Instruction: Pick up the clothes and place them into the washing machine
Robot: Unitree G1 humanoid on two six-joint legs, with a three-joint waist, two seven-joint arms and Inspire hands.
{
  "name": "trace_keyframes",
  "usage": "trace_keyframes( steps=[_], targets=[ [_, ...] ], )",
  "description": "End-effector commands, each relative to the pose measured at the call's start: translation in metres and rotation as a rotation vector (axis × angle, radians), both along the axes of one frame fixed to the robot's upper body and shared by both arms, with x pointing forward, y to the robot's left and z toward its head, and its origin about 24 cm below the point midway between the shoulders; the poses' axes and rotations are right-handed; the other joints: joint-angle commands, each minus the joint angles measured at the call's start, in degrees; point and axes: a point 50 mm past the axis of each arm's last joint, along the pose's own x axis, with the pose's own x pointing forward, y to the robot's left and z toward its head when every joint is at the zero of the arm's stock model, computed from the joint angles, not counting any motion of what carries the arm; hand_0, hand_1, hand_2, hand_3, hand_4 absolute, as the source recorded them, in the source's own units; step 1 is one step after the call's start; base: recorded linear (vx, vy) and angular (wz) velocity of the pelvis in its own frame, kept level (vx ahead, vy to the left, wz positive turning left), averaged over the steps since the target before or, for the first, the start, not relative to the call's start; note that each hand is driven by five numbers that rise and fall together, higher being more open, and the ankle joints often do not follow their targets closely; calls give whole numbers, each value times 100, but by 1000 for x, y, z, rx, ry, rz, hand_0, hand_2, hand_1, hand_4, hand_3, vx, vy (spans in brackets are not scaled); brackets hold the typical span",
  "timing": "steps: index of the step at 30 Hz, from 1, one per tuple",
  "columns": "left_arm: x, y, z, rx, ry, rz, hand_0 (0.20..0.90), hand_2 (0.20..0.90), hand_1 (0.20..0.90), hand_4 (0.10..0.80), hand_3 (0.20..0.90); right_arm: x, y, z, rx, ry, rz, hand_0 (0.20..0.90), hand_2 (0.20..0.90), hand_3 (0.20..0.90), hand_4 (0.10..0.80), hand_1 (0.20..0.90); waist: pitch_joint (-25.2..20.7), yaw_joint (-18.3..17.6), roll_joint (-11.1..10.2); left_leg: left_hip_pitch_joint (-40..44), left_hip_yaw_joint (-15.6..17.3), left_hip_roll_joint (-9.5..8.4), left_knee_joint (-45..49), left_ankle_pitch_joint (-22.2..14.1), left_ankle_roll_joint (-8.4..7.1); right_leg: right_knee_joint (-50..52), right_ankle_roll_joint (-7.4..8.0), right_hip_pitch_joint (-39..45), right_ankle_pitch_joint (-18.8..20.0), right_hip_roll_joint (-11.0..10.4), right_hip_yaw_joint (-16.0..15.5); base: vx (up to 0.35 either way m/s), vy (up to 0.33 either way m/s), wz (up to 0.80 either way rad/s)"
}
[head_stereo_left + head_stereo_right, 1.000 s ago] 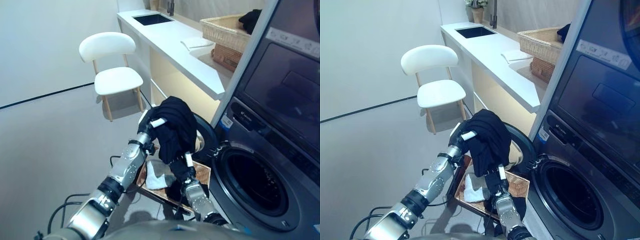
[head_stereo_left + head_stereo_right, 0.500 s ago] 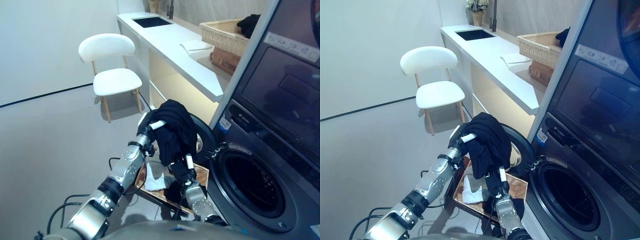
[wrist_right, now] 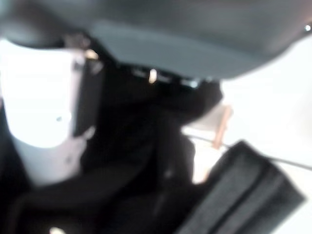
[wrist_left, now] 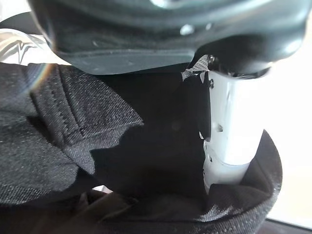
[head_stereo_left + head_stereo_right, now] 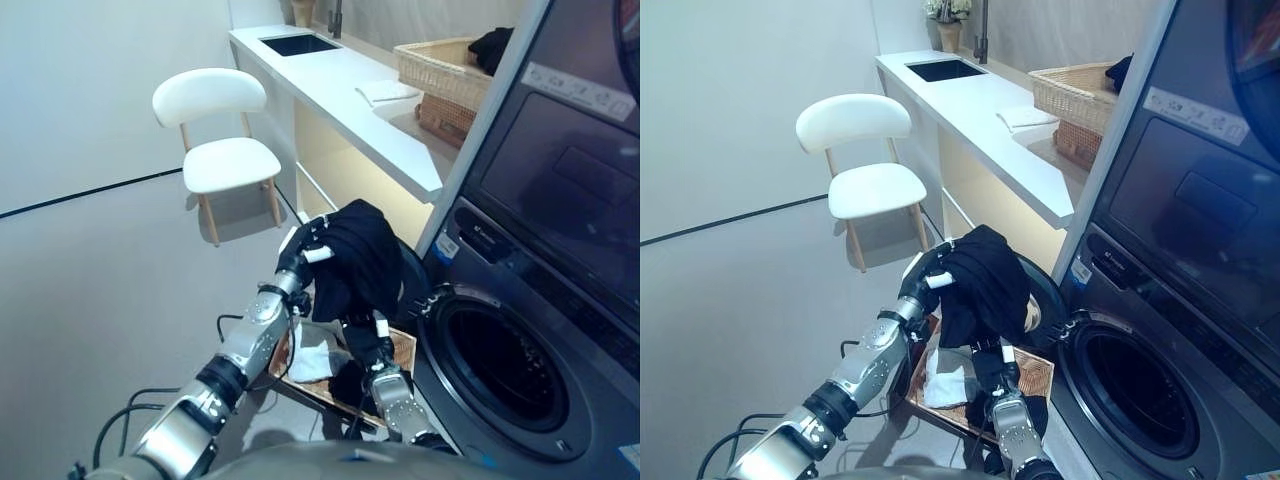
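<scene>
Our left hand [image 5: 303, 250] is opening on the black garment [image 5: 358, 255]; the left wrist view shows what the head views don't: white-covered thumb [image 4: 228, 126] pressed into dark woven cloth w/ a stitched hem. Right hand [image 5: 999, 362] sits under the hanging cloth, thumb up into it, fingers open against the fabric. Garment is bunched, held up betw. both hands, above the wicker tray [image 5: 1032, 372] on the floor, just beside the washing machine [image 5: 500, 370] w/ its round opening. White cloth [image 5: 312, 355] lies in the tray.
</scene>
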Motion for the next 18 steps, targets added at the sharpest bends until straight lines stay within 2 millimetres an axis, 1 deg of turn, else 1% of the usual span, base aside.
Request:
trace_keyframes(
  steps=[1,4,5,6,8,15,18],
  targets=[
    [29,-15,48,-40,-231,-3,900,900,900,800,900,32,15,34,67,-242,-12,900,900,900,800,900,-274,80,-61,-160,-34,-66,-8,97,-364,316,221,238,-527,-59,-231,0,0,0],
    [30,-14,48,-7,-242,-6,900,900,900,800,900,31,15,33,66,-241,-14,900,900,900,800,900,-267,78,-58,-154,-34,-66,-6,97,-364,321,219,241,-529,-57,-231,0,0,0],
    [31,-14,49,62,-270,-17,900,900,900,800,900,31,12,32,55,-237,-18,900,900,900,800,900,-271,72,-57,-153,-32,-68,-5,97,-365,315,221,245,-527,-56,-230,0,0,0],
    [31,-14,49,62,-271,-17,900,900,900,800,900,31,12,32,55,-238,-18,900,900,900,800,900,-270,72,-58,-153,-32,-68,-5,97,-365,315,221,246,-527,-56,-231,0,0,0],
    [34,-9,51,154,-309,-10,900,900,900,800,900,33,11,34,53,-252,-19,900,900,900,800,900,-269,76,-63,-152,-36,-66,-6,99,-365,310,226,254,-523,-57,-239,0,0,0],
    [35,-1,48,196,-313,12,900,900,900,800,900,34,9,37,48,-268,-27,900,900,900,800,900,-278,87,-72,-142,-33,-62,-10,95,-364,305,227,269,-536,-55,-255,0,0,0],
    [36,2,48,241,-330,17,900,900,900,800,900,35,10,39,50,-283,-25,900,900,900,800,900,-276,86,-74,-146,-37,-56,-6,99,-367,309,227,269,-543,-49,-262,0,0,0]
  ],
)
